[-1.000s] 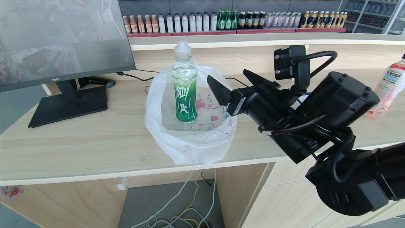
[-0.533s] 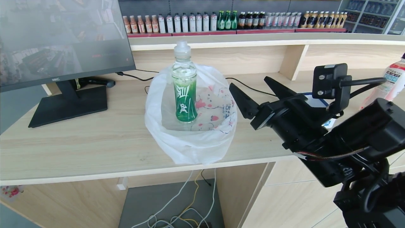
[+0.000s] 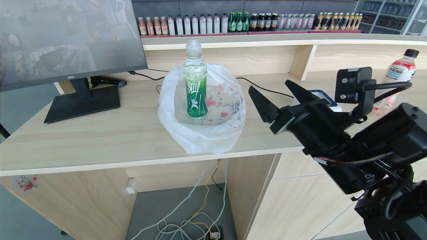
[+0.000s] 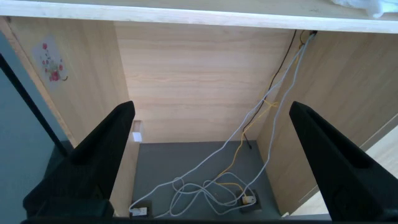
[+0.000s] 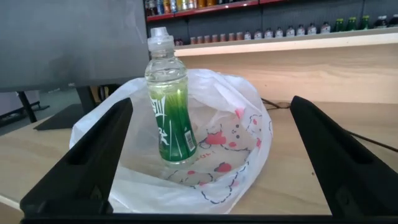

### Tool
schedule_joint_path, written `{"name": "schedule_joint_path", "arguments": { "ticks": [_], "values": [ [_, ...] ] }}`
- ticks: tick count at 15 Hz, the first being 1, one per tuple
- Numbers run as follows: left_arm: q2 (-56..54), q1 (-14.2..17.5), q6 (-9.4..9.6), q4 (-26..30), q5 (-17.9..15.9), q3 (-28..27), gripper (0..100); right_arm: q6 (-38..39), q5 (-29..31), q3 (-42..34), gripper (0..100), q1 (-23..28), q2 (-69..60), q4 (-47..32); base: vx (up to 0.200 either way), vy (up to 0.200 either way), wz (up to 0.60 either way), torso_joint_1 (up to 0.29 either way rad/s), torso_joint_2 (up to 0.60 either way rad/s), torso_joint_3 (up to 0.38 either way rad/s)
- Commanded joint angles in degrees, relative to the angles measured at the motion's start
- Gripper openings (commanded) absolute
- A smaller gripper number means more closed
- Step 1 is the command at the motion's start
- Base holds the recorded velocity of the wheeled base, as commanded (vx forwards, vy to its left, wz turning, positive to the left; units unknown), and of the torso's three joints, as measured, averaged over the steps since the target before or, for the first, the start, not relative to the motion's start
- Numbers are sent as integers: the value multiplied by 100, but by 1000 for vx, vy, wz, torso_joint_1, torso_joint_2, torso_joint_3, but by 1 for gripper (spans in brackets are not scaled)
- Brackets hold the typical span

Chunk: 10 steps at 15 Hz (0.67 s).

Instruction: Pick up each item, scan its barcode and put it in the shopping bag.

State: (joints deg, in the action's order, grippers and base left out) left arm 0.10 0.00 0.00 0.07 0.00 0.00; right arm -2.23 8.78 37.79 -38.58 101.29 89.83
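A green-labelled bottle (image 3: 195, 90) stands upright inside the white shopping bag (image 3: 200, 136) on the wooden counter (image 3: 100, 133); the right gripper (image 3: 268, 85) hangs near the bag, jaws spread wide and empty; the left gripper (image 4: 211, 109), likewise spread, hangs out past the counter's front edge; a pink-labelled bottle (image 3: 393, 80) stands well apart at the counter's right.

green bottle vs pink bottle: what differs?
The green bottle stands inside the bag; the pink bottle stands on the counter, outside it. The green bottle has a green label and a clear cap; the pink bottle has a pink and white label and a black cap. Both are plastic bottles standing cap up.
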Motion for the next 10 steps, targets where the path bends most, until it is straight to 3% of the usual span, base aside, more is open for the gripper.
{"name": "schedule_joint_path", "arguments": {
  "ticks": [1, 4, 10],
  "values": [
    [-1, 0, 9, 1, 0, 0, 100, 3, 1, -53, 100, 9, -31, 17, 0, 0, 0, 0, 0, 0],
    [-1, 9, 0, 1, 0, 0, 100, 12, 1, -44, 100, 18, -13, 17, 0, 0, 0, 0, 0, 0],
    [-1, 9, -26, 1, 0, 0, 100, 144, 107, -44, 100, 35, 5, 17, 0, -200, 0, 9, 3, 3]
  ]
}}
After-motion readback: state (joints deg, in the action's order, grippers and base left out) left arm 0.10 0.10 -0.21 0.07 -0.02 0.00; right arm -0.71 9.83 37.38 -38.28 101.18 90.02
